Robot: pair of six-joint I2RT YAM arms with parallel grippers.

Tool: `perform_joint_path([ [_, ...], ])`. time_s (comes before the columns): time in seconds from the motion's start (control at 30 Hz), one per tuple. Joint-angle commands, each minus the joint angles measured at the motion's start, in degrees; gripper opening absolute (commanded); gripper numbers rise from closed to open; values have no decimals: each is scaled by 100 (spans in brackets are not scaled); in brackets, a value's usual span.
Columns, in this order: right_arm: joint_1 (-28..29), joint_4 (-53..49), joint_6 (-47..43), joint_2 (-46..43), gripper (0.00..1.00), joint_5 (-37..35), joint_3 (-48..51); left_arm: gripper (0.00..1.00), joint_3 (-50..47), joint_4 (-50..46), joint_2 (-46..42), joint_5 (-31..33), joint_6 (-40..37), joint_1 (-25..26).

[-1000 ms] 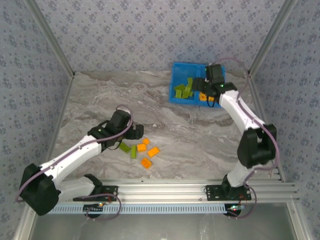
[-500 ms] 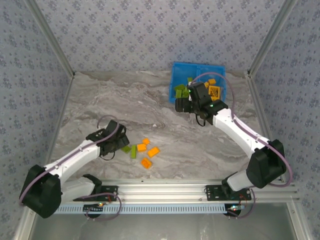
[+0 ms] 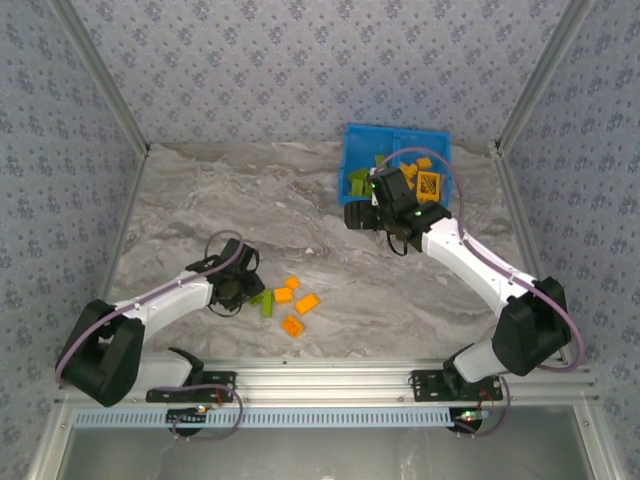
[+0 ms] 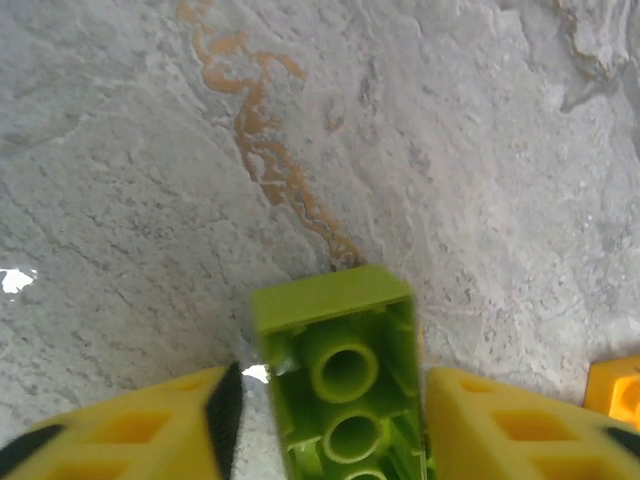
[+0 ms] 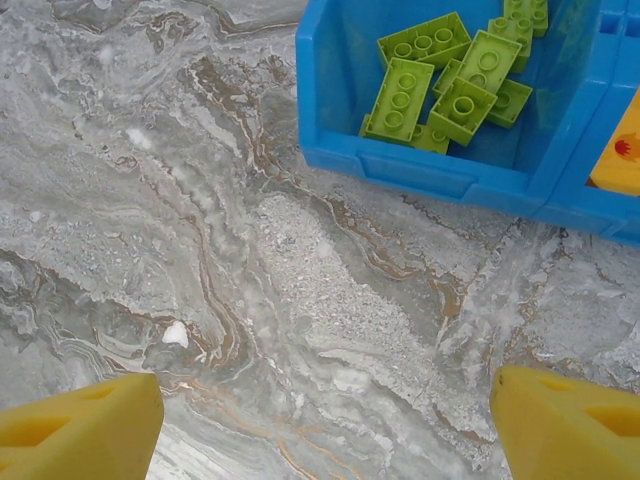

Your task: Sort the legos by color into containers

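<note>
In the left wrist view a lime green lego (image 4: 335, 310) lies with its hollow underside up between my yellow fingers. My left gripper (image 4: 330, 420) is closing on it, low on the marble. From above, that gripper (image 3: 243, 290) sits at the left end of a small cluster: a second green lego (image 3: 267, 306) and several orange ones (image 3: 307, 303). My right gripper (image 3: 358, 215) hangs open and empty just in front-left of the blue bin (image 3: 395, 135). Its left container (image 5: 400, 170) holds several green legos (image 5: 450, 75); the right one holds orange pieces (image 5: 625, 150).
An orange brick (image 4: 615, 385) lies just right of my left fingers. Bare marble lies under the right gripper (image 5: 325, 420). Wallpapered walls and metal posts (image 3: 100, 90) close in the table on three sides.
My left gripper has dropped onto the green lego and is closing from wide open. The right arm has swung from above the bin to the table in front of its left corner.
</note>
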State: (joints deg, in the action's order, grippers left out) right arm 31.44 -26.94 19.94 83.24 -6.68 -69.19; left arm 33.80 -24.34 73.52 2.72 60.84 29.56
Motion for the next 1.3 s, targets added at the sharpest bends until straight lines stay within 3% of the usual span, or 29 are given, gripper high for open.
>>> perform_joint_path([
  [0.0,39,-229,40,-190,88,-74,37,37,25,-122,-98,60,96,-38],
  [0.13,50,-228,62,-391,88,-229,37,21,331,-361,-397,103,-310,-22],
  [0.33,49,-236,224,-760,89,-390,37,20,1627,-571,-612,554,-1109,396],
  [0.5,51,-210,288,-1176,92,-618,274,20,2972,-471,94,783,-1734,770],
  [0.6,-33,-326,295,-1431,100,-1047,366,20,3982,-422,812,584,-2031,896],
  [0.67,-200,-381,306,-1631,100,-1138,450,21,4795,-392,1380,528,-2278,1031],
  [0.97,-945,-319,503,-2579,100,-732,1056,22,8411,-167,4186,735,-3704,1323],
  [1.27,-1201,-723,377,-3014,100,-637,1100,24,11118,584,6837,1510,-5679,1394],
])
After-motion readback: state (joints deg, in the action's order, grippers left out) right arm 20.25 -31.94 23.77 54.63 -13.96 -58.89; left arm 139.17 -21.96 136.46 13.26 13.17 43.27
